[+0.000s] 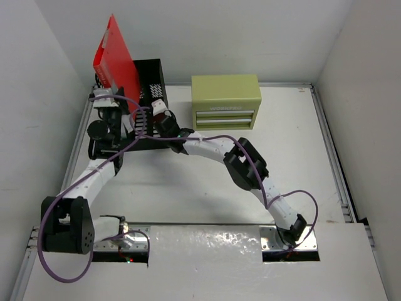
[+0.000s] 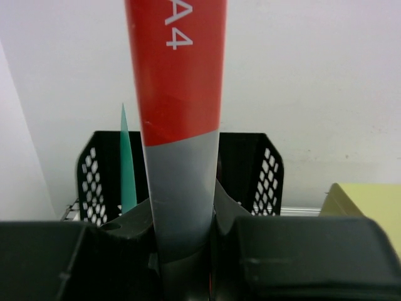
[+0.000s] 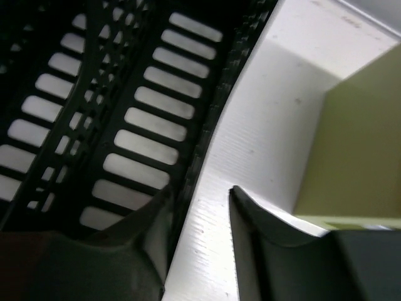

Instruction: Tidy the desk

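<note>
white walls close in a white bench with grey rails along its edges. at its 11 o'clock corner, seen from above, the left pincer stands over the near-left part of a black mesh rack. it is clamped on the lower end of a red folder, which rises upright and leans a little toward 11 o'clock. its wrist view shows the fingers pressed on either side of the folder's grey lower band, with "a4" printed on the red above. a teal sheet stands in the rack at 10 o'clock. the bench lies beneath the rack under this pincer. just to the right, the right pincer hovers at the rack's right edge. its wrist view shows it partly open, nothing between the fingers, bare bench in the gap and the rack at 10 o'clock. an olive-green drawer box sits at the bench's 12 o'clock, near the rack but apart from it.
</note>
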`<control>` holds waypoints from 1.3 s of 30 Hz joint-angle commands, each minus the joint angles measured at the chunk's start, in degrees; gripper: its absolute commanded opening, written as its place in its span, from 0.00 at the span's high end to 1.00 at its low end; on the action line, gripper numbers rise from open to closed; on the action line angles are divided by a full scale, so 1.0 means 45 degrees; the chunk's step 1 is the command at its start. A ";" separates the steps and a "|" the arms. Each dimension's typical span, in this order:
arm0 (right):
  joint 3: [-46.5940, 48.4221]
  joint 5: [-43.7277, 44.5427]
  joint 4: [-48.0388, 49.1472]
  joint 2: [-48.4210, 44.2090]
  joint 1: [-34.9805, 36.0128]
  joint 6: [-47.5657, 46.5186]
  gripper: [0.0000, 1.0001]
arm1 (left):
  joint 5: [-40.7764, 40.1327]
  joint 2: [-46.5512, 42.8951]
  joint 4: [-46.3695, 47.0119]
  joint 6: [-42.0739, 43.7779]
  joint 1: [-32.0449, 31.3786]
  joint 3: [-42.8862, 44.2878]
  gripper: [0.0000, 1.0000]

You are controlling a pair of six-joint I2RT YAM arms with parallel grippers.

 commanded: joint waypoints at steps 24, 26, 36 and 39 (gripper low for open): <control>-0.5297 -0.2028 0.3448 -0.2803 -0.0136 0.0894 1.00 | -0.2418 0.1780 0.3023 0.1615 -0.0908 -0.0229 1.00; -0.5181 -0.1775 0.3468 -0.2764 0.0000 0.0720 1.00 | -0.2886 0.1234 0.1193 0.1362 -0.0908 0.0588 1.00; -0.4712 -0.0191 0.3624 -0.2667 0.0723 0.0719 1.00 | -0.4213 0.1248 -0.4252 0.0194 -0.1240 0.2740 1.00; -0.4750 -0.0288 0.3682 -0.2686 0.0763 0.0913 1.00 | -0.3905 0.0844 -0.3761 0.0287 -0.1220 0.2160 1.00</control>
